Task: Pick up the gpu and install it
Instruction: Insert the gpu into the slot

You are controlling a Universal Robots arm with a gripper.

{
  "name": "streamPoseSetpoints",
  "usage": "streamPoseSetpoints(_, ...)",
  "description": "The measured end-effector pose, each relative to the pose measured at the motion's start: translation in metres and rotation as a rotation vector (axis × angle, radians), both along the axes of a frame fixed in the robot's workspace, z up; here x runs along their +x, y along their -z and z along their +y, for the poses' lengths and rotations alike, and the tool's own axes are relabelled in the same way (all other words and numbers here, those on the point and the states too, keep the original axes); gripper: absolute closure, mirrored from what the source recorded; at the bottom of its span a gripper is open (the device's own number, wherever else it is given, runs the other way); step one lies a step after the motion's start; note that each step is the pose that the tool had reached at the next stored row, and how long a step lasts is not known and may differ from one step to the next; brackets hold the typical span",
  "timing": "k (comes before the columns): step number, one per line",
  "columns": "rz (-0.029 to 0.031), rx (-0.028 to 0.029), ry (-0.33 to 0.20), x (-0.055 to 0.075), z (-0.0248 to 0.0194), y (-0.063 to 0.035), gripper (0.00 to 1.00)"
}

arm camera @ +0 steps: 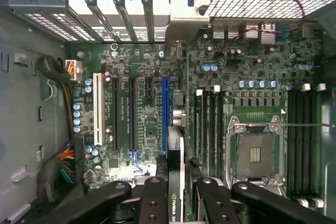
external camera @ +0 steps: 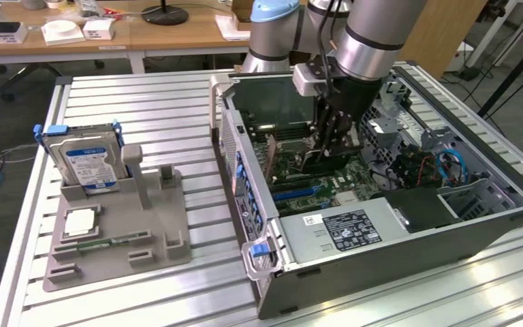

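Holding the gpu [arm camera: 176, 182] edge-on over the motherboard [arm camera: 147, 124] inside the open computer case [external camera: 479, 225].

My gripper [arm camera: 176, 195] is pinched on the gpu, one finger on each flat face; the card runs straight out ahead of my fingertips [arm camera: 155, 192] as a thin strip, black along the edge with a pale label and green logo. Its far end sits past and to the right of the blue expansion slot [arm camera: 165, 114]. In the exterior view my gripper [external camera: 329, 146] reaches down into the case.
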State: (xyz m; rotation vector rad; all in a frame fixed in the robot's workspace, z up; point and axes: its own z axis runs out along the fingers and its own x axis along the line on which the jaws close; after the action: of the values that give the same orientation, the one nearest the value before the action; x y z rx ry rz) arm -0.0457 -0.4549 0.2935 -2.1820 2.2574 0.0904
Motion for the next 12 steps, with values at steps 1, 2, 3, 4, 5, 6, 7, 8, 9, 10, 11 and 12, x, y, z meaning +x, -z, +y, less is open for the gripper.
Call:
streamPoseSetpoints(1, 0.0001, 0.0, 0.0, -0.0002, -0.0006, 0.001, 0.74)
streamPoseSetpoints(2, 0.0, -0.0001, 0.0, -0.0003, -0.0014, 0.0021, 0.74)
streamPoseSetpoints(3, -0.0007, 0.0001, 0.0, -0.0007, -0.0018, 0.0034, 0.74)
streamPoseSetpoints(4, -0.0027, 0.0, 0.0, -0.0016, -0.002, 0.0043, 0.74)
streamPoseSetpoints(5, -0.0055, -0.0006, 0.0, -0.0027, -0.002, 0.0048, 0.74)
streamPoseSetpoints(6, -0.0093, -0.0019, 0.0, -0.0041, -0.002, 0.0054, 0.74)
streamPoseSetpoints(7, -0.0136, -0.0041, 0.0, -0.0054, -0.002, 0.0058, 0.74)
streamPoseSetpoints(8, -0.0172, -0.0102, 0.0, -0.0062, -0.002, 0.0059, 0.74)
streamPoseSetpoints(9, -0.0186, -0.0235, 0.0, -0.0063, -0.002, 0.006, 0.74)
streamPoseSetpoints(10, -0.0197, -0.0297, 0.0, -0.0063, -0.0021, 0.006, 0.74)
streamPoseSetpoints(11, -0.0197, -0.0296, 0.0, -0.0063, -0.0021, 0.0061, 0.74)
streamPoseSetpoints(12, -0.0197, -0.0297, 0.0, -0.0063, -0.0021, 0.0062, 0.74)
